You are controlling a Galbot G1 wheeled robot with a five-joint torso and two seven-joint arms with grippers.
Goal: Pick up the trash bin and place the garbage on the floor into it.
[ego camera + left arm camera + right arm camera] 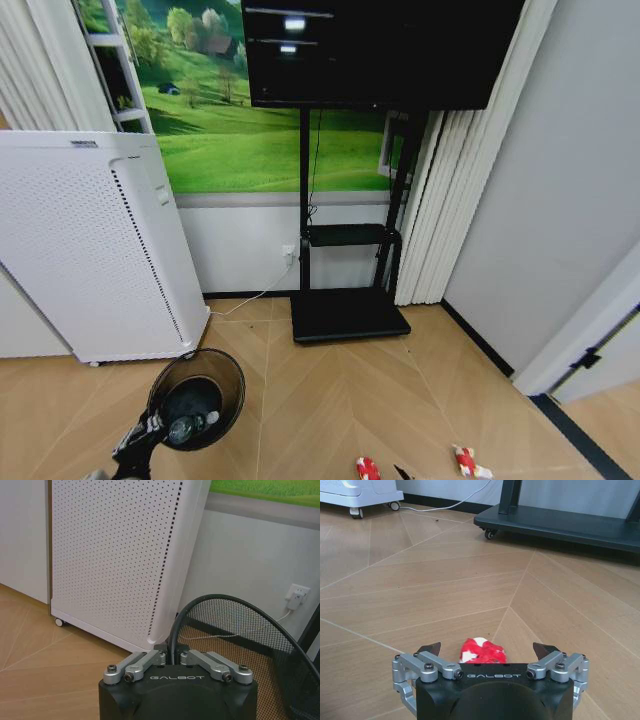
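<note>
Left tool [172, 656] pinches round black wire-mesh trash bin [197, 398] rim; right tool [487, 649], spread wide, half-hides crumpled red-white wrapper [482, 650] btwn its tips on herringbone wood floor [445, 590]

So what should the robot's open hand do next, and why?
Probably lower the right end effector and close it on the red-and-white wrapper, which lies on the floor between its open fingers. The left end effector already grips the trash bin by its rim.
</note>
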